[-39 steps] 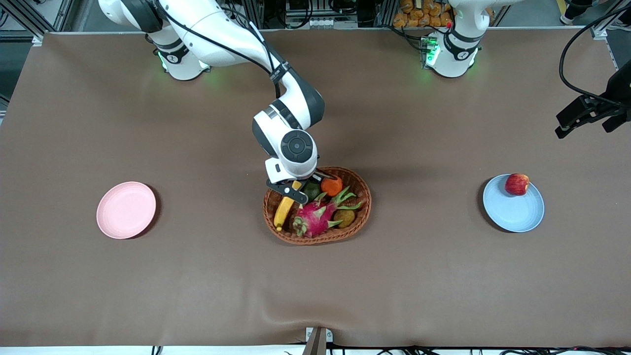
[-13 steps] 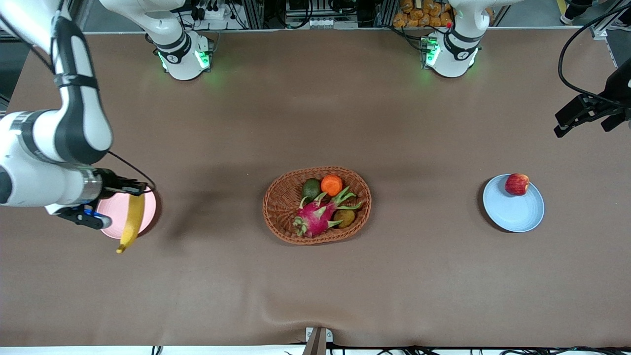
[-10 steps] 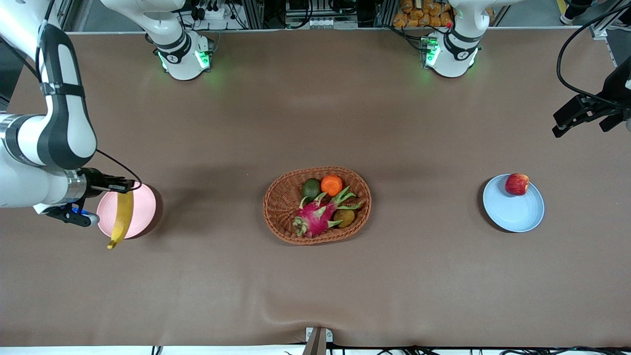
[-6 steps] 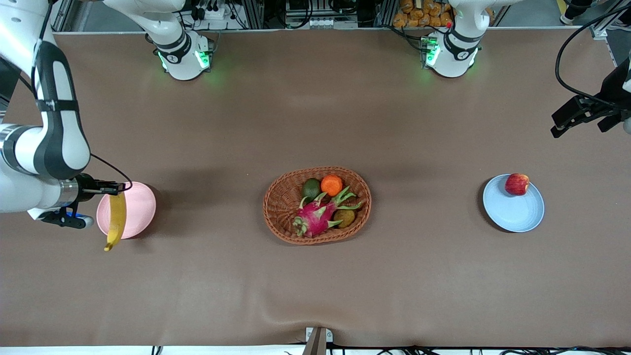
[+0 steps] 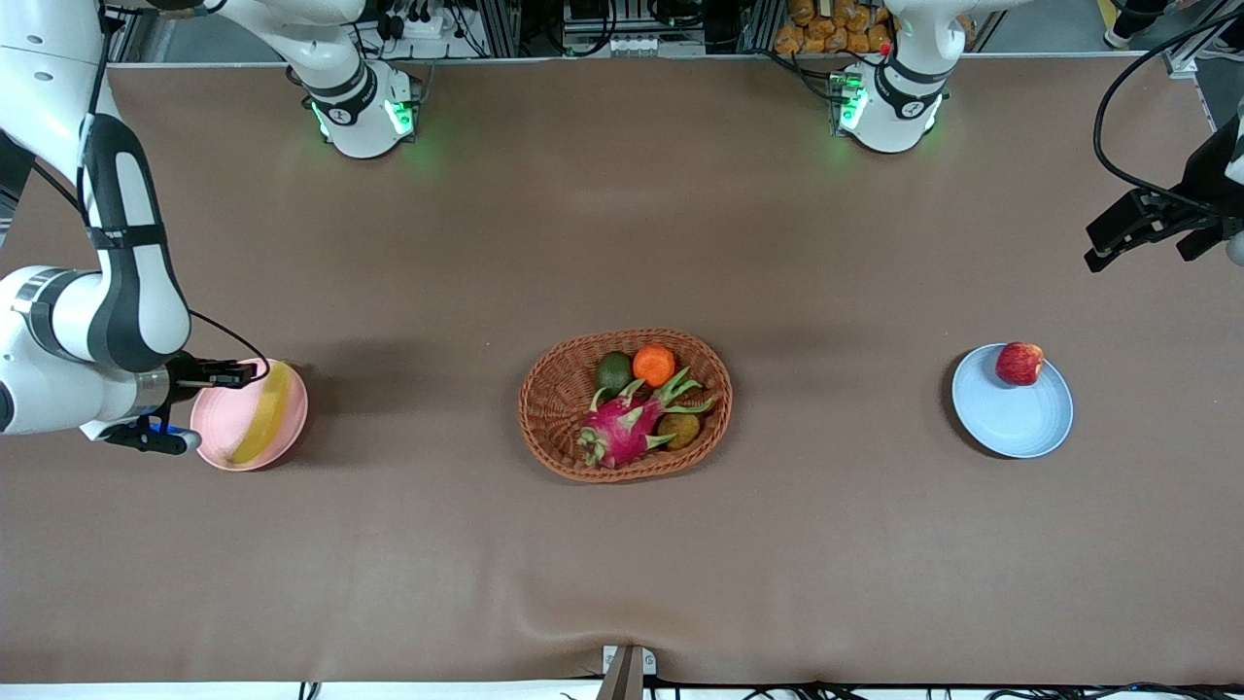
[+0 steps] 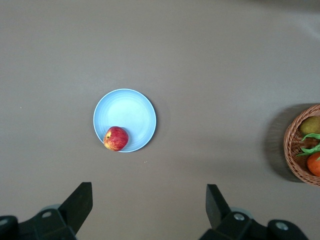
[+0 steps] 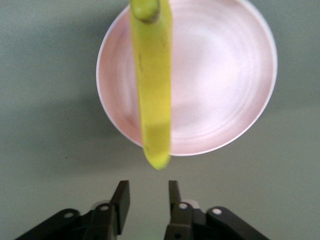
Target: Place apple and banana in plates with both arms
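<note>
The banana (image 5: 260,425), long, curved and plain yellow, is blurred in both views that show it; it lies slantwise in the pale pink plate (image 5: 292,401), which sits toward the right arm's end of the table, about midway between the table's base-side edge and its camera-side edge. In the right wrist view the banana (image 7: 152,80) crosses the pink plate (image 7: 225,75), one end past the rim. The apple (image 5: 1019,363), small, round, red with yellowish patches, rests in the light blue plate (image 5: 1011,418) near its rim on the base side, toward the left arm's end of the table
</note>
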{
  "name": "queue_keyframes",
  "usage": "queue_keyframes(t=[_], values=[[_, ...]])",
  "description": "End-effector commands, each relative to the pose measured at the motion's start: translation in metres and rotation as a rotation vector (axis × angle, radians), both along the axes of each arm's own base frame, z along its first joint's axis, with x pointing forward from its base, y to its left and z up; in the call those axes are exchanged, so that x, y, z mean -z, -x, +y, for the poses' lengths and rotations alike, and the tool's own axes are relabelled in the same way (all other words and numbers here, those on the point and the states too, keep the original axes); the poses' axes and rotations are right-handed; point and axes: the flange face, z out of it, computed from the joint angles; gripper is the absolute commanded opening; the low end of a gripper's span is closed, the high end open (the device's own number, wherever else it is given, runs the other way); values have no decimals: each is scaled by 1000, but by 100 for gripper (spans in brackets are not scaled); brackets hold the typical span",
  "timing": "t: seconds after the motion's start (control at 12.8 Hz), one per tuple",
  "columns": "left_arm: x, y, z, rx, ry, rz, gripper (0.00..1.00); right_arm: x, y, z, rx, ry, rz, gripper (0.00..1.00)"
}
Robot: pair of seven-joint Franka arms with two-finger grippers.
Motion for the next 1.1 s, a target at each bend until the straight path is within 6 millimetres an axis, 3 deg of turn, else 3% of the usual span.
queue_keyframes(t=[0.0, 0.16, 0.31, 0.55, 0.86, 1.02], values=[[-3, 3, 2, 28, 19, 2, 100, -5, 0, -4, -14, -1, -5, 100], [-4, 4, 2, 28, 19, 2, 100, -20, -1, 3, -24, -1, -19, 100], [-4, 4, 2, 30, 19, 2, 100, -52, -3, 5, -28, 5, -67, 100], [-4, 4, 2, 30, 19, 2, 100, -126, 1, 15, -65, 54, -181, 100], [-4, 4, 2, 30, 19, 1, 100, -230, 21, 56, -173, 68, -348, 100], [-3, 3, 2, 30, 19, 4, 100, -263, 40, 65, -186, 66, -357, 100]])
